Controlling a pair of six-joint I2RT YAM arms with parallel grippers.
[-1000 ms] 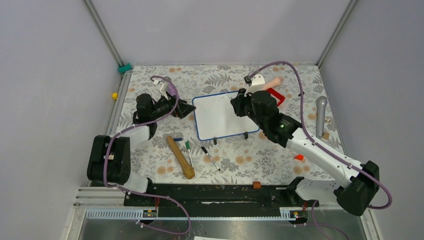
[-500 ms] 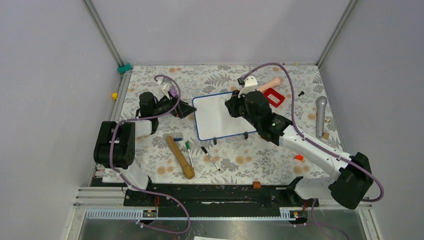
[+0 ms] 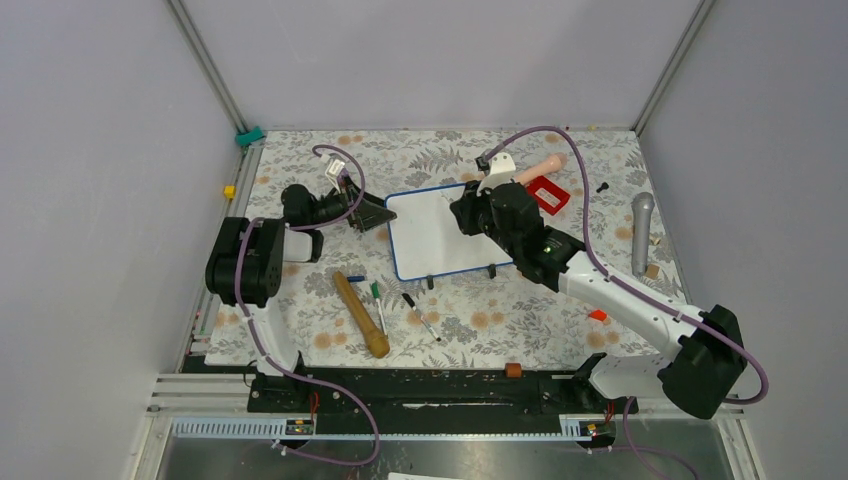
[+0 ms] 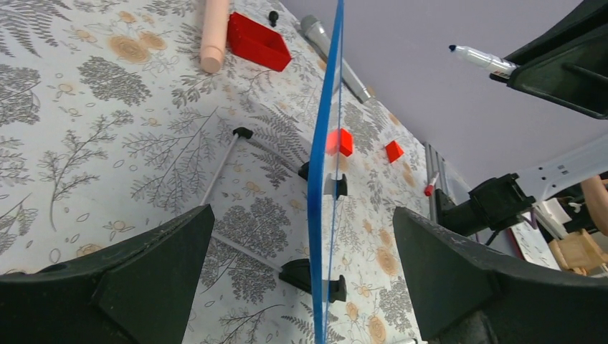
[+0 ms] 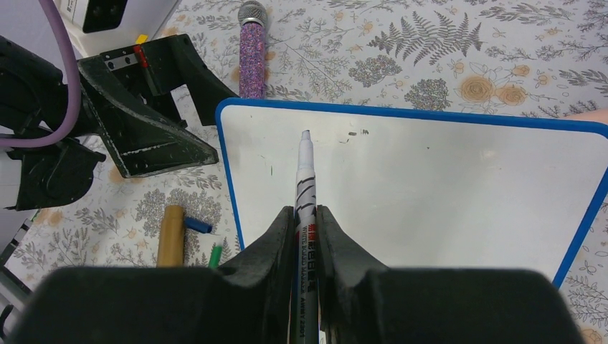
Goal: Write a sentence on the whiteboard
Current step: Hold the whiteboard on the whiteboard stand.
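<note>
The board stood in the middle of the table on the flowered cloth, with its two black feet at the near edge. The left claw was at the left side of the board, by the far corner. Its jaws were spread wide, one on each side of the blue frame, and they did not touch it. In the left wrist view the board showed edge-on between the two fingers. The right claw was over the far part of the board, pressed together on a marker. The uncapped tip pointed at the white surface; from the left wrist view it was apart from the board. A few small dark marks were near the tip. A red box and a microphone lay to the right.
</note>
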